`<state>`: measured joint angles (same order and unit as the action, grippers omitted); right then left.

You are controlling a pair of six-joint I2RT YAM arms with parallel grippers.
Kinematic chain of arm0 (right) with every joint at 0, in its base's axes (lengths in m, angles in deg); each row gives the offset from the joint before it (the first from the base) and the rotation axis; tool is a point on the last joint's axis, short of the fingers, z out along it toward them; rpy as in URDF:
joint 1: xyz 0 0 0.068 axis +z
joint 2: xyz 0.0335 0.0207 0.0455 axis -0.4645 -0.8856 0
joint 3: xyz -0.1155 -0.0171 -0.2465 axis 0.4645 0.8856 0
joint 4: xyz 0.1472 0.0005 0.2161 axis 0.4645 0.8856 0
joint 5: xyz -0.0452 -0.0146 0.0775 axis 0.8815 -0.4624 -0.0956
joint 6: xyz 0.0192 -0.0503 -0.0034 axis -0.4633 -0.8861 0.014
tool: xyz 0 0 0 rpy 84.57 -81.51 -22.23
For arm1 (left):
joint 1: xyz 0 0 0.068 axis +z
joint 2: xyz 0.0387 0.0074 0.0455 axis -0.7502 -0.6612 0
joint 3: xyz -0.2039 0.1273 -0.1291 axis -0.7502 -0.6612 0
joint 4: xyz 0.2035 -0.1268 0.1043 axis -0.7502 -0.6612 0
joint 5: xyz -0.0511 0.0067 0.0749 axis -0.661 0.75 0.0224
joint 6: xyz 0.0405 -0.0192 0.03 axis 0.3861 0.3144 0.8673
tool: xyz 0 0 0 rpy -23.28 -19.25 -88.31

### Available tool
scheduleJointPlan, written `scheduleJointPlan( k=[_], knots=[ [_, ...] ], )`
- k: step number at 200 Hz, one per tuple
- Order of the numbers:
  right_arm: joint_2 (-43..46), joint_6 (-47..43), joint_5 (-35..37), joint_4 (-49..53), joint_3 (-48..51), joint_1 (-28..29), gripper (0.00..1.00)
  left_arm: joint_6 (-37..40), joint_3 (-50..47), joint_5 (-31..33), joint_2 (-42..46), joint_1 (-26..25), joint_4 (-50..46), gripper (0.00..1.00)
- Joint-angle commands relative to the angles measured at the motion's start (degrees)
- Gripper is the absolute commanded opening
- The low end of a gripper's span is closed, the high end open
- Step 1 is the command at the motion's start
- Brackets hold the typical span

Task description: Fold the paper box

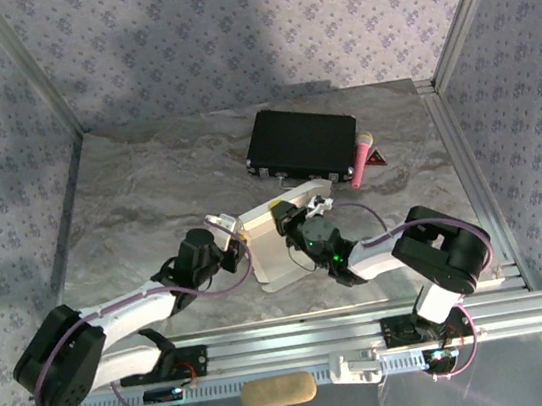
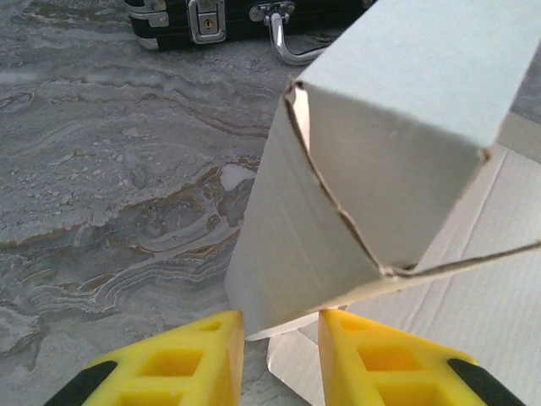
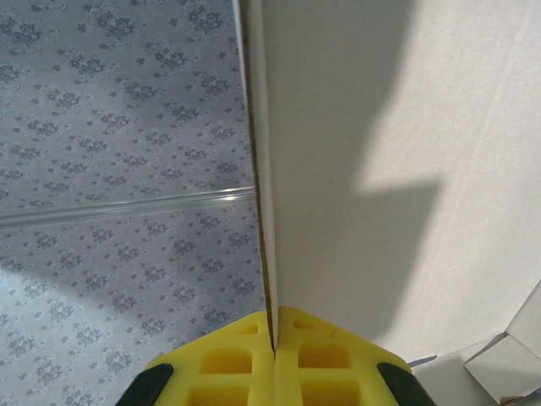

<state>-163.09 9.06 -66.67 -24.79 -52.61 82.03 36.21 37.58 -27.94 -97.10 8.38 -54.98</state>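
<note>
The paper box (image 1: pixel 269 249) is a white cardboard sheet lying mid-table, with one panel raised at its far end. My left gripper (image 1: pixel 233 236) meets it from the left. In the left wrist view the yellow fingers (image 2: pixel 203 355) flank the bottom edge of a folded-up corner of the paper box (image 2: pixel 338 194), which touches both, and my left gripper (image 2: pixel 281 326) is part open. My right gripper (image 1: pixel 289 223) is at the raised panel. In the right wrist view my right gripper (image 3: pixel 275 326) is shut on the thin edge of an upright panel of the paper box (image 3: pixel 397 169).
A black hard case (image 1: pixel 303 145) lies at the back of the table, its latches and handle (image 2: pixel 287 46) facing the box. A pink object (image 1: pixel 362 158) leans at its right end. Aluminium rails (image 1: pixel 369 328) run along the near edge, with patterned walls around.
</note>
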Motion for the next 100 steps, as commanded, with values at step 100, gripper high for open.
scheduleJointPlan(
  k=[100],
  knots=[
    [-8.11,-1.83,-2.84,-6.79,0.30,-0.68,0.00,-0.32,1.71,-0.83,-5.20,0.92,9.51,0.29]
  ],
)
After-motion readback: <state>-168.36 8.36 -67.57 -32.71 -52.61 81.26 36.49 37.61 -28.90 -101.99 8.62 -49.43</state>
